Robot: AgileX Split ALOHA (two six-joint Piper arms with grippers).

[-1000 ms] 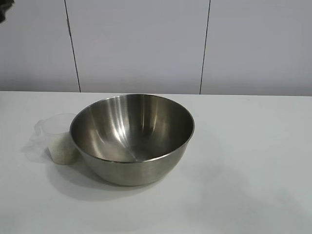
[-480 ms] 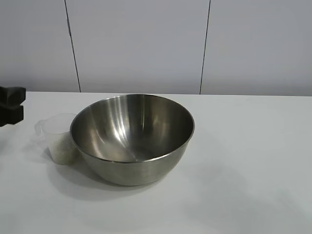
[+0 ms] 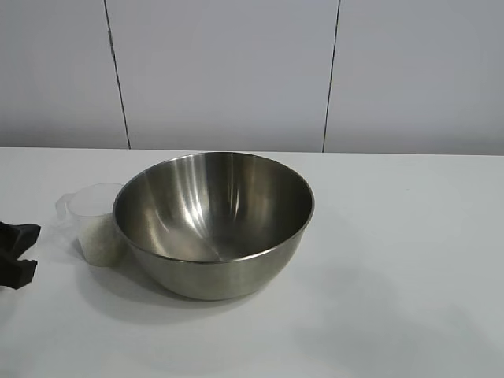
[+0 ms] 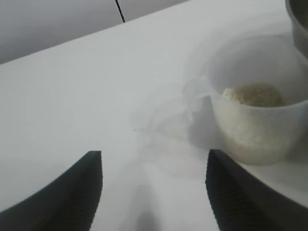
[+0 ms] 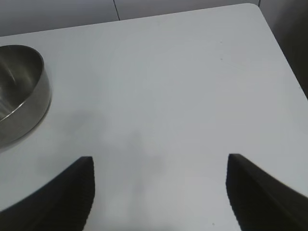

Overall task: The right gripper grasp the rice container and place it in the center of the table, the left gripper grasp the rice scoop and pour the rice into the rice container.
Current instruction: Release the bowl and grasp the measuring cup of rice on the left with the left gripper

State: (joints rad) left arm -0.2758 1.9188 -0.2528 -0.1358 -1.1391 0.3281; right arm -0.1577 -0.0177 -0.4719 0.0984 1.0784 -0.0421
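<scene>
Exterior view: rice container [image 3: 214,224] sits roughly mid-surface, upright, so we read the placement half as done; no rice visible inside it. Rice scoop [image 3: 96,223] stands upright just beside the container on the side toward the surface's left edge, apparently touching or nearly touching its wall; we can't tell which. Its handle [image 4: 195,96] points away from the container toward that left edge, which is why we bring the left hand [image 3: 16,253] in from there: it gives us the handle side without crowding the steel wall. Left hand is low at the left edge, near the scoop but apart from it, fingers spread and holding nothing; left wrist view shows the scoop ahead of and off to one side of the gap, so it probably needs a lateral correction before closing. Rice [image 4: 254,95] fills the lower part of the scoop, so we keep it level on the lift. Right hand [image 5: 160,192] is released, empty, hanging above bare surface [image 5: 183,72] toward the right edge, well apart from the container, leaving the pour path open.
</scene>
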